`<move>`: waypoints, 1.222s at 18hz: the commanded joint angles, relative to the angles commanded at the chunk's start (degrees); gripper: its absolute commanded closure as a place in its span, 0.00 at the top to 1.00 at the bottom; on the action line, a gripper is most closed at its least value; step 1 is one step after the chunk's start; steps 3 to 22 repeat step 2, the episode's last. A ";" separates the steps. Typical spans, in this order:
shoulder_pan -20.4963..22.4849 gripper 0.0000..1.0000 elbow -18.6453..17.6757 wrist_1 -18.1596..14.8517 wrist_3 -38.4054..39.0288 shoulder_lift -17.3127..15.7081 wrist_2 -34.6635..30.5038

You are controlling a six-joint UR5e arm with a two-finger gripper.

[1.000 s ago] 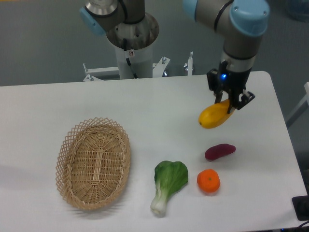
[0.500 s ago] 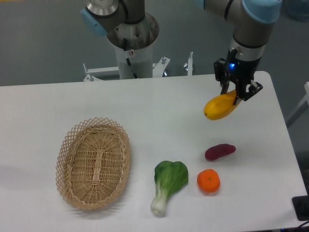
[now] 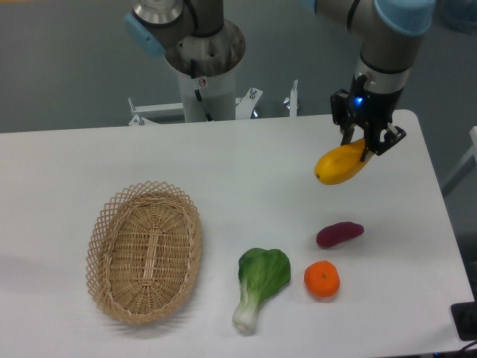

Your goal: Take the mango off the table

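**Mango held above the table, pick-up looks essentially done**

A white table (image 3: 149, 164) with rounded corners fills most of the view, seen from the front and slightly above. At the upper right, a grey robot arm with light blue joint caps reaches down from the top edge. Its black two-finger gripper (image 3: 367, 147) points downward and is clamped on the upper right end of the mango (image 3: 339, 165), a smooth yellow-orange oval fruit. The mango hangs tilted, its free end lower and to the left. It appears to be clear of the tabletop, though from this angle the gap beneath it is hard to confirm; no clear shadow shows directly under it.

Four other items lie on the table, none touched by the arm. A dark purple sweet potato (image 3: 339, 234) lies below the mango, well apart from it. A round orange tangerine (image 3: 322, 279) sits just below the sweet potato. To the left of the tangerine lies a green bok choy (image 3: 260, 285) with a white stem. Further left is an oval wicker basket (image 3: 145, 250), with nothing inside.

As a judgement: the grasp is made and the fruit seems lifted, so the task looks nearly or fully complete. What may remain is only holding the fruit securely, since the grip sits at one end rather than the middle.
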State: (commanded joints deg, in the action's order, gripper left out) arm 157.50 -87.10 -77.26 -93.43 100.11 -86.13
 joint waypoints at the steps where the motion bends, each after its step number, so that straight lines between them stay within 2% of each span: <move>1: 0.00 0.41 0.00 0.00 0.00 0.00 0.00; 22: 0.00 0.41 0.00 0.00 0.00 0.00 0.00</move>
